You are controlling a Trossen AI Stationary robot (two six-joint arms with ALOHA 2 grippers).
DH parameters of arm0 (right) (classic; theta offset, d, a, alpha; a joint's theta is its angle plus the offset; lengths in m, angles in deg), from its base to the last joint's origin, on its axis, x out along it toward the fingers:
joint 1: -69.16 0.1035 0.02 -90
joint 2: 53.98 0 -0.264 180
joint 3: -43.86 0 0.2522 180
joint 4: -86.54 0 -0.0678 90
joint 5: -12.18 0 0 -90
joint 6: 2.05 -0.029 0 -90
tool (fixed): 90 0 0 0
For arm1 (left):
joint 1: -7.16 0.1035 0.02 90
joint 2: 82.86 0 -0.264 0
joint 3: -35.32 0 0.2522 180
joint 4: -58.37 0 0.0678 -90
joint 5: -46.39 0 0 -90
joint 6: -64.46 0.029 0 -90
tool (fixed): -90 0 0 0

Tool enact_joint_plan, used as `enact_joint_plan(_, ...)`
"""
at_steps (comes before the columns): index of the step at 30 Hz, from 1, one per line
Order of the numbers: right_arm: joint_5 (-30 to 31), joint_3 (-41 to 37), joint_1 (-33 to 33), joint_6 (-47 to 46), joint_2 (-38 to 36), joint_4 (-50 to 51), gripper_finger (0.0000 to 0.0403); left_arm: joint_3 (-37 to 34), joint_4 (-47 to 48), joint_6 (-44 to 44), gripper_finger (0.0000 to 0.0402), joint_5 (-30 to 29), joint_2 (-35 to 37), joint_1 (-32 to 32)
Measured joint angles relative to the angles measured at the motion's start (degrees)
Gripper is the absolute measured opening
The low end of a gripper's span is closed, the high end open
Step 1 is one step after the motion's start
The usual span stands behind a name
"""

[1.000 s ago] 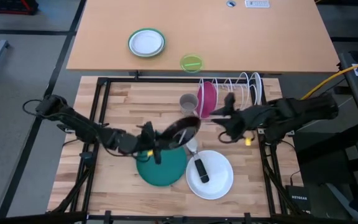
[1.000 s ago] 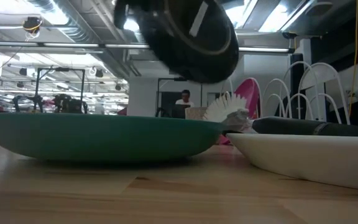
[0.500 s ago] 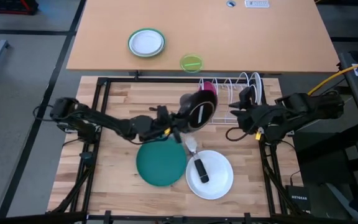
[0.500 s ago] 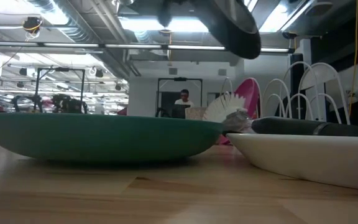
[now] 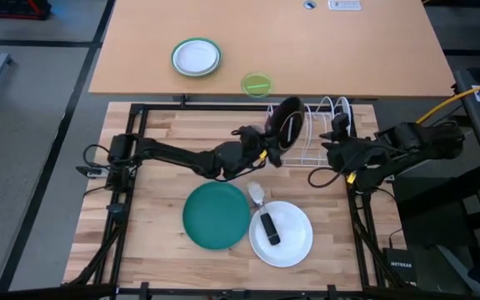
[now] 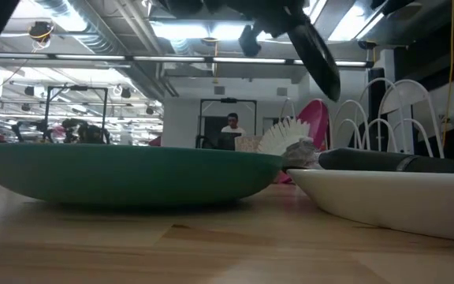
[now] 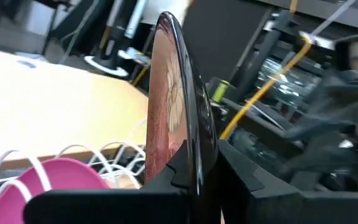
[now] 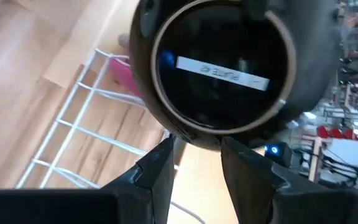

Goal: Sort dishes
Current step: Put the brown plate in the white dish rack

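My left gripper (image 5: 265, 143) is shut on the dark red patterned plate (image 5: 287, 123), which stands on edge above the white wire rack (image 5: 327, 117). The right wrist view shows the plate's dark underside (image 8: 219, 68). The pink plate (image 7: 55, 180) stands in the rack beside it. My right gripper (image 5: 332, 137) is open and empty at the rack's right end. The teal-green plate (image 5: 215, 215) and the white plate (image 5: 294, 237) lie flat on the near table top. My left gripper pinches the dark red plate's rim (image 7: 191, 155) at its lower edge, one finger on the patterned face and one on the dark back. The fingers come slanting from the table's left. The plate stands upright on edge, lifted clear above the rack.
A black-handled utensil (image 5: 267, 225) lies on the white plate. A small white plate with a green rim (image 5: 197, 57) and a lime-green bowl (image 5: 257, 84) sit on the far tan table. The rack's right-hand slots (image 5: 340, 112) hold another white plate, on edge.
My left gripper has carried the dark red plate from above the teal-green plate toward the table's far right, up to the rack. The plate has turned from tilted to standing on edge. My right gripper has drawn back from the pink plate toward the table's right edge.
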Motion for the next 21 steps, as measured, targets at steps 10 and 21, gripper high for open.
enact_joint_plan(10,0.8,0.0,0.0,-3.2,-3.2,-0.1,0.0136,4.4,-0.1,-4.7,0.0026,-3.1,-5.1,2.2)
enact_joint_plan(21,0.7,-7.6,0.0,-15.4,-4.6,-0.9,0.0136,4.9,2.6,-10.0,0.0024,-2.8,-7.0,4.9)
